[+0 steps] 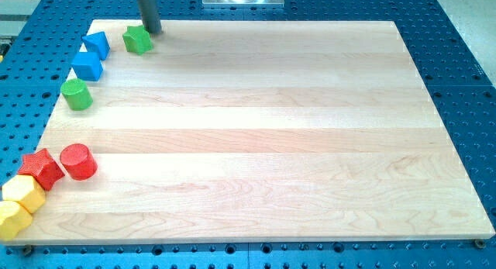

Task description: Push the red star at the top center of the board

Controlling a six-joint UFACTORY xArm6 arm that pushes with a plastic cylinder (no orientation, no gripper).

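At the view's top left, my tip [153,31] touching the green star [137,39]; tool state indiscernible.

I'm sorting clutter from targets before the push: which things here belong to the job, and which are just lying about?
In the job:
- red star, at the board's lower left
- my tip, at the view's top left, touching the green star
- wooden board

Lying about:
- green star
- two blue blocks
- green cylinder
- red cylinder
- two yellow blocks
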